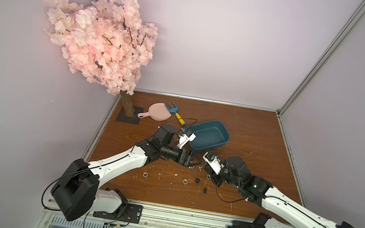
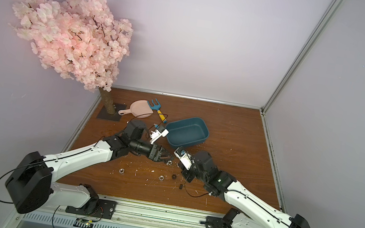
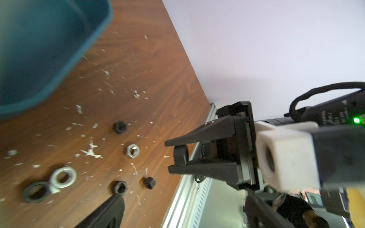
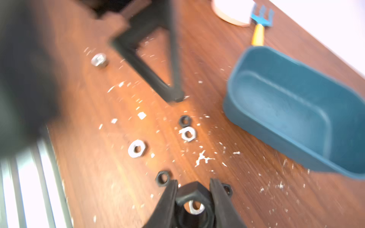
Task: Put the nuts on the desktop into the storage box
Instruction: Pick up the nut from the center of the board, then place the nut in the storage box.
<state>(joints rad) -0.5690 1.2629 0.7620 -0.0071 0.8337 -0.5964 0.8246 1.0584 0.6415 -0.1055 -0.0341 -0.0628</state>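
Observation:
My right gripper (image 4: 194,185) is shut on a black nut (image 4: 194,199), held just above the desktop (image 1: 247,134); the left wrist view shows this nut (image 3: 180,156) between its fingers. My left gripper (image 3: 182,197) is open and holds nothing, low over the board facing the right gripper (image 1: 208,173). Loose nuts lie below them: silver ones (image 1: 145,174) (image 1: 185,181) and black ones (image 1: 197,180) (image 1: 205,190). More nuts show near the fingers: black (image 3: 120,127), silver (image 3: 132,151) (image 4: 188,134). The teal storage box (image 1: 198,147) stands just behind both grippers, and its inside looks bare.
A pink dustpan (image 1: 158,112) and a blue rake with a yellow handle (image 1: 176,112) lie behind the left arm. The blossom tree's trunk (image 1: 125,108) stands at the back left corner. White flecks dot the board. An aluminium rail (image 1: 172,217) runs along the front edge.

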